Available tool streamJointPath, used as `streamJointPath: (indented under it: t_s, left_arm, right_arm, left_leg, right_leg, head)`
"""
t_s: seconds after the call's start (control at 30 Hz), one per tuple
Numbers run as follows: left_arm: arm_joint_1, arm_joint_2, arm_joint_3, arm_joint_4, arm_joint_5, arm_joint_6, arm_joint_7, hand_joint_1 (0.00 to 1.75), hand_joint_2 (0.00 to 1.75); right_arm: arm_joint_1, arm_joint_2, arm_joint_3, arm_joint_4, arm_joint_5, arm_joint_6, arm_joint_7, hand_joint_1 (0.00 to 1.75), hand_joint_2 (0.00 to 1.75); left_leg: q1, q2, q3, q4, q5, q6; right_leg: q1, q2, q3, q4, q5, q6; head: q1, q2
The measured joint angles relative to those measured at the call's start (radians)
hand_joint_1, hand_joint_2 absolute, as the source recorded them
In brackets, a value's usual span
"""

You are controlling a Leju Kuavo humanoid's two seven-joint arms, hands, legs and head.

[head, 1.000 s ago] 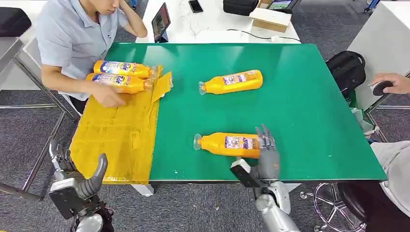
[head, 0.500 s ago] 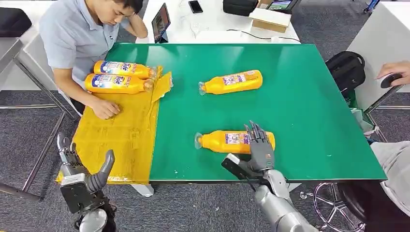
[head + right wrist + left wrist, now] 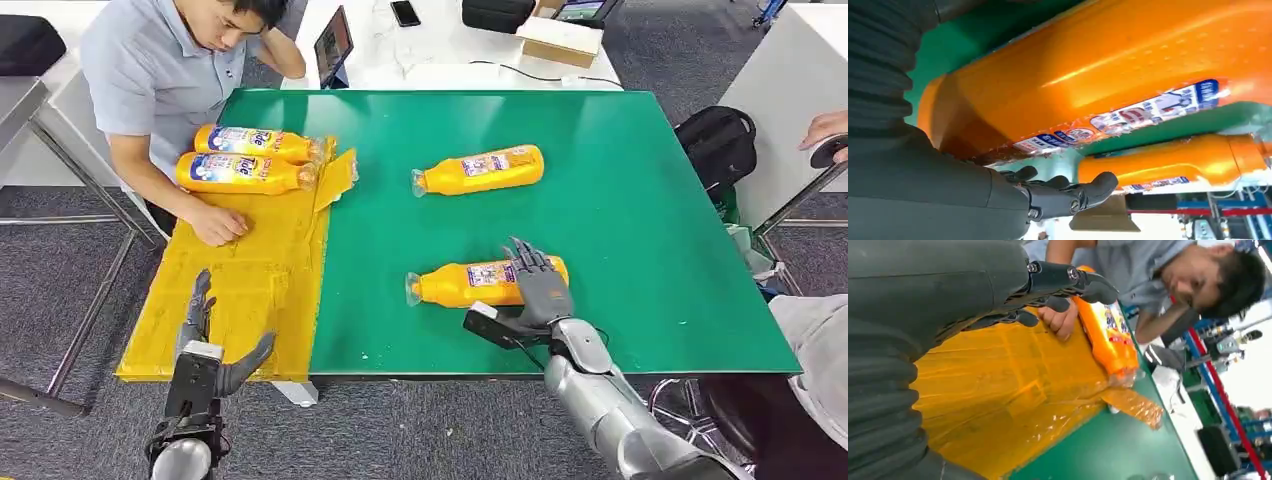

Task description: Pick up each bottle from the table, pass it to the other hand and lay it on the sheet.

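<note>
Now my right robot hand [image 3: 541, 283] drapes spread fingers over the near orange bottle [image 3: 470, 284], ready to grip; left robot hand [image 3: 205, 350] waits open over the yellow sheet [image 3: 250, 270].

Head view looks down over the green table [image 3: 620, 200]; both wrist views sit close, sharing its orange bottles.

We see an orange bottle [image 3: 480, 283] with a blue-and-white label just under our dark grey right fingers [image 3: 530, 265], a green table [image 3: 640, 220], and a yellow sheet [image 3: 250, 270] beyond our left fingers [image 3: 200, 300].
</note>
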Motion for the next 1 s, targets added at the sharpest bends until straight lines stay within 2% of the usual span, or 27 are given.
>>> streamJointPath:
  t_s: [0.23, 0.47, 0.67, 0.8, 1.0]
  left_arm:
    - [0.0, 0.054, -0.022, -0.019, 0.0, -0.076, 0.045, 0.0, 1.75]
    - [0.001, 0.077, -0.029, -0.034, -0.022, -0.061, 0.038, 0.0, 1.75]
    - [-0.013, 0.077, -0.029, -0.043, 0.01, 0.0, -0.031, 0.0, 1.75]
    - [-0.052, 0.072, -0.033, -0.027, 0.009, 0.008, -0.057, 0.0, 1.75]
    - [-0.112, 0.062, -0.061, 0.04, 0.02, 0.007, -0.084, 0.0, 1.75]
  right_arm:
    - [-0.034, -0.086, 0.076, -0.013, -0.065, 0.125, -0.006, 0.0, 1.75]
    - [-0.055, -0.149, 0.118, -0.013, -0.106, 0.203, -0.019, 0.0, 1.75]
    - [-0.114, -0.198, 0.167, -0.008, -0.128, 0.327, -0.02, 0.0, 1.75]
    - [-0.175, -0.189, 0.208, 0.033, -0.137, 0.381, 0.0, 0.0, 1.75]
    - [-0.227, -0.107, 0.245, 0.097, -0.145, 0.38, 0.01, 0.0, 1.75]
  left_leg:
    - [0.0, 0.0, 0.001, 0.0, 0.0, 0.001]
    - [0.0, 0.0, 0.002, 0.0, 0.001, 0.001]
    - [-0.001, 0.0, 0.001, 0.0, 0.001, 0.001]
    - [-0.001, 0.0, 0.001, 0.0, 0.002, 0.002]
    - [0.0, 0.001, 0.001, 0.0, 0.002, 0.002]
  right_leg:
    - [0.0, 0.0, 0.001, 0.0, 0.0, 0.0]
    - [0.0, 0.0, 0.002, 0.0, 0.0, 0.0]
    - [0.0, 0.0, 0.002, 0.0, 0.001, 0.001]
    - [-0.001, 0.0, 0.002, 0.0, 0.002, 0.002]
    - [0.0, 0.0, 0.001, 0.0, 0.002, 0.002]
  head:
    - [0.0, 0.0]
    - [0.0, 0.0]
    - [0.001, 0.0]
    - [0.001, 0.0]
    - [0.0, 0.0]
